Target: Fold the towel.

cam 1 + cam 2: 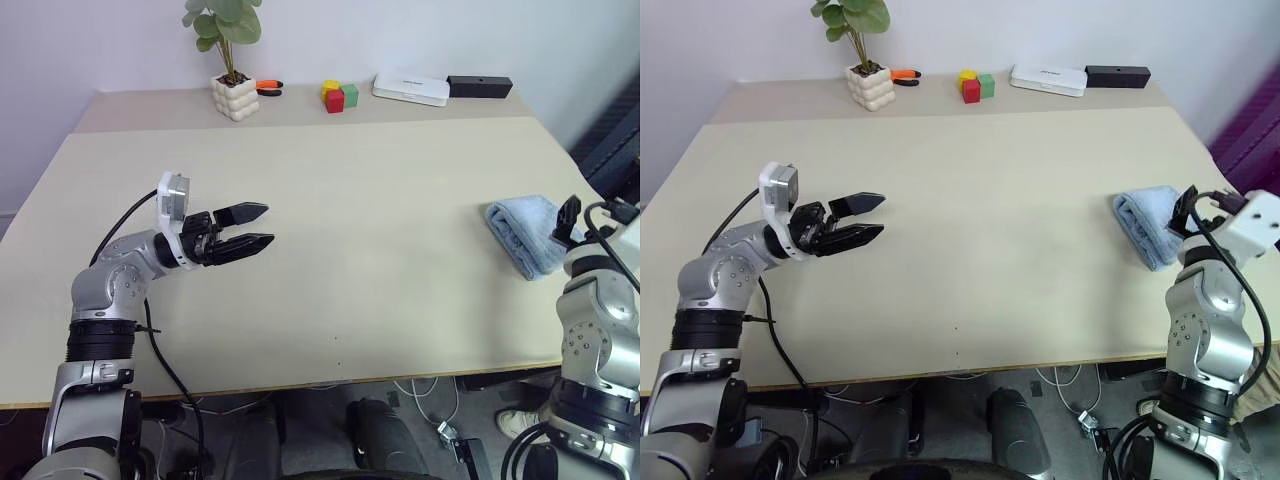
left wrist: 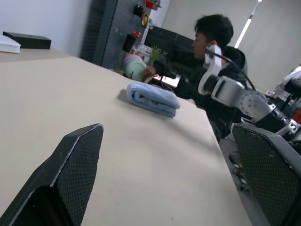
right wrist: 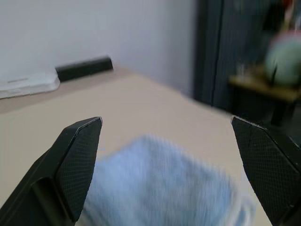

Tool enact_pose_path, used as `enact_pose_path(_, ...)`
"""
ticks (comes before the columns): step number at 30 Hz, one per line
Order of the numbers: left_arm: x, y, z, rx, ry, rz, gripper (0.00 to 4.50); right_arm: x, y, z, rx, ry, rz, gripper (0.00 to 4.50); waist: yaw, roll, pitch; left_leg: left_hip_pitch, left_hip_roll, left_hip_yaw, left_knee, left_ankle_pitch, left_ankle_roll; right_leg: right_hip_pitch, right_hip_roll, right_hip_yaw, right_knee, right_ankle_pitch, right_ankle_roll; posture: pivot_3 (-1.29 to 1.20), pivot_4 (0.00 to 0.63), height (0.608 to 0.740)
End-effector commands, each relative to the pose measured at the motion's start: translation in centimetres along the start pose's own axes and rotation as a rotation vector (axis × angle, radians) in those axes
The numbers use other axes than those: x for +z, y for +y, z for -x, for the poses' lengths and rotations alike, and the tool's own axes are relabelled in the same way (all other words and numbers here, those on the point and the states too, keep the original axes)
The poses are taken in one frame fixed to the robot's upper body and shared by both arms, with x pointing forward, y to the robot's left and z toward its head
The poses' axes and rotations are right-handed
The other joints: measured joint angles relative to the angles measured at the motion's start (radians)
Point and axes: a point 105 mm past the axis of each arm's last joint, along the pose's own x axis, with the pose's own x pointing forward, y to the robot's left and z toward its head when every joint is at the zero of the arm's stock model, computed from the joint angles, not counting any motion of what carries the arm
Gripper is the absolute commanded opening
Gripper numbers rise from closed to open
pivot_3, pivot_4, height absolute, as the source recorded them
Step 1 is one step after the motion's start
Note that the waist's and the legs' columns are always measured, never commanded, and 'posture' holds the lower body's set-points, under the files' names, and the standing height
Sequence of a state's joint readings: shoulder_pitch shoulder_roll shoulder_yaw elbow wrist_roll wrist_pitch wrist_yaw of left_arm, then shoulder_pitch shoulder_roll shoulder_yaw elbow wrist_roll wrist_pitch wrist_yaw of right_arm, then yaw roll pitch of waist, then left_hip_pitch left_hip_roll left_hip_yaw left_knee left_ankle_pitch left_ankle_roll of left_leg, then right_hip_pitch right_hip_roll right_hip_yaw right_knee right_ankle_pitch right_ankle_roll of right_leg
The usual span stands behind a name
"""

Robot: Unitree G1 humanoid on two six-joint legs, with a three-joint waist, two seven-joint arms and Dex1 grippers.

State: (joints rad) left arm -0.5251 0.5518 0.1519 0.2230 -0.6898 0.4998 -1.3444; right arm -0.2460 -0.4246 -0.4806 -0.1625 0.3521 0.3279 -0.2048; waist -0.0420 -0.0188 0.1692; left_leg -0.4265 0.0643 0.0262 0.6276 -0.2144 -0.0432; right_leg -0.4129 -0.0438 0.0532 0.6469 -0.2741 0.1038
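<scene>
The light blue towel (image 1: 528, 232) lies folded into a small thick bundle near the right edge of the beige table (image 1: 380, 250); it also shows as the towel (image 2: 153, 98) and the towel (image 3: 164, 188). My right gripper (image 1: 1185, 212) hovers open just above and beside the towel's right end, nothing between its fingers (image 3: 77, 165). My left gripper (image 1: 258, 227) floats open above the left part of the table, pointing right toward the towel, far from it and empty.
Along the back of the table stand a potted plant (image 1: 232, 60), an orange tool (image 1: 268, 86), coloured blocks (image 1: 339, 96), a white box (image 1: 411, 88) and a black box (image 1: 479, 86). A person (image 2: 207, 56) sits beyond the table's right side.
</scene>
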Motion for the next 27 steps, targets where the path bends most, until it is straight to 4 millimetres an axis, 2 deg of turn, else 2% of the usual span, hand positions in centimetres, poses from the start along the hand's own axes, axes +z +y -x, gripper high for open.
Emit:
enact_pose_path(1,1.2,-0.3,-0.2,-0.015,-0.03,-0.049,4.5,3.1,3.5,0.1,0.162,-0.135,0.074,4.47,0.0,0.0,0.0,0.0,0.0,0.0,0.0,0.0,0.0,0.0,0.0,0.0,0.0,0.0,0.0,0.0,0.15,0.74)
enact_pose_path(4,1.2,-0.4,-0.2,-0.008,-0.034,-0.052,4.5,2.8,9.1,1.3,0.461,-0.116,0.039,4.47,-0.003,0.0,0.0,0.0,0.0,0.0,0.0,0.0,0.0,0.0,0.0,0.0,0.0,0.0,0.0,0.0,0.15,0.74)
enact_pose_path(5,1.1,-0.4,0.0,-0.002,-0.033,-0.055,4.5,2.3,11.7,2.5,0.624,-0.06,-0.019,4.47,-0.004,0.0,0.0,0.0,0.0,0.0,0.0,0.0,0.0,0.0,0.001,0.0,0.0,0.001,0.001,0.0,0.15,0.74)
enact_pose_path(7,0.7,-0.5,0.2,0.014,-0.019,-0.071,4.5,2.0,14.9,4.8,0.882,-0.003,-0.083,4.47,-0.001,0.0,0.0,0.0,0.001,0.0,0.0,0.0,0.0,0.0,0.001,0.0,0.0,0.001,0.002,0.0,0.15,0.74)
enact_pose_path(10,0.6,-0.7,1.3,0.059,-0.008,-0.102,4.5,2.1,17.3,8.0,1.179,-0.003,-0.032,4.47,0.004,0.0,0.0,0.0,0.001,0.0,0.0,0.0,0.0,0.0,0.001,0.0,0.0,0.001,0.003,0.0,0.15,0.74)
enact_pose_path(12,0.5,-0.9,1.4,0.075,-0.002,-0.119,4.5,2.2,17.7,9.1,1.295,-0.004,-0.002,4.47,0.012,0.0,0.0,-0.001,0.0,0.0,0.001,0.0,0.0,0.0,0.0,-0.001,0.0,0.001,0.003,0.0,0.15,0.74)
enact_pose_path(15,0.2,-1.5,2.4,0.116,0.011,-0.138,4.5,0.8,18.8,12.0,1.543,0.048,0.068,4.47,0.024,-0.001,0.0,0.0,0.0,0.0,0.003,0.0,0.0,0.001,-0.001,-0.001,0.0,-0.001,0.0,0.0,0.15,0.74)
enact_pose_path(16,0.0,-1.6,2.3,0.122,0.012,-0.141,4.5,0.5,18.7,12.3,1.582,0.053,0.086,4.47,0.024,-0.001,0.0,0.0,0.0,0.0,0.003,0.0,0.0,0.001,-0.001,-0.001,0.0,-0.001,-0.001,0.0,0.15,0.74)
enact_pose_path(20,-0.9,-2.4,3.0,0.156,0.041,-0.145,4.5,0.8,20.1,12.5,1.653,0.033,0.08,4.47,0.028,0.0,0.0,0.0,0.0,0.001,0.003,0.0,0.0,0.001,-0.001,0.0,0.0,-0.001,-0.001,0.0,0.15,0.74)
enact_pose_path(27,-1.8,-3.2,3.1,0.154,0.063,-0.138,4.5,1.1,18.8,11.8,1.677,0.016,0.158,4.47,0.033,-0.001,0.0,0.0,0.0,0.0,0.003,0.0,0.0,0.001,-0.001,-0.001,0.0,-0.001,-0.001,0.0,0.15,0.74)
